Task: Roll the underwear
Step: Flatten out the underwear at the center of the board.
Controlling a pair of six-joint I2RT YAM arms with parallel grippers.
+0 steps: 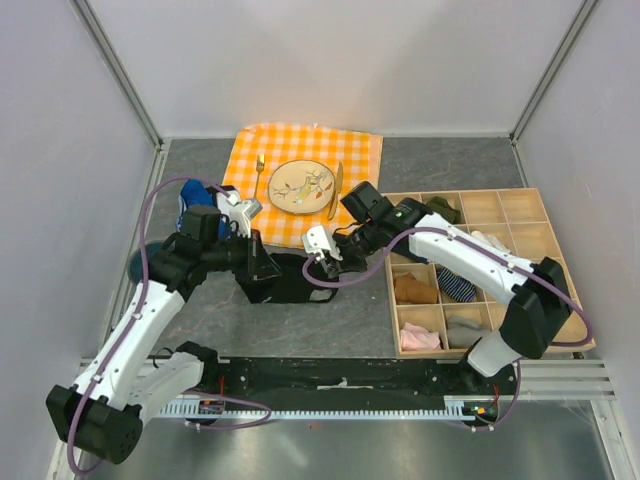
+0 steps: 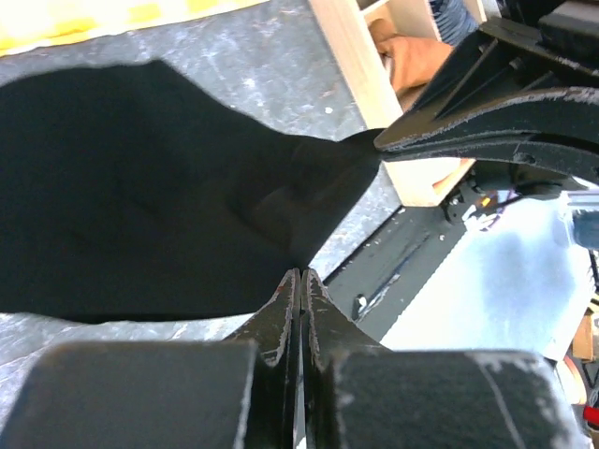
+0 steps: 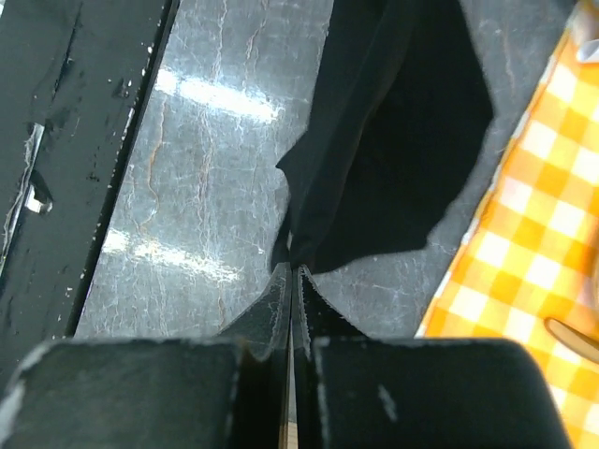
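Left claw: fingers pressed together, pinching the left end of the underwear. Its own wrist view shows the black fabric running right up to the closed tips.
Right claw: fingers together as well, clamped on a pulled-out corner at the right end of the underwear. In the left wrist view the fabric draws to a point at its tips.
Underwear position: held up above the grey tabletop, between the two claws, just in front of the checked cloth and left of the wooden tray.
Underwear shape: black, hanging mostly flat, with a raised fold running toward the right claw.
Checked cloth: orange and white, carrying a plate with a fork on its left and a knife on its right.
Wooden tray: divided into compartments, several holding small folded pieces of fabric.
Blue garment: behind the left arm, at the left edge of the checked cloth, apart from the underwear.
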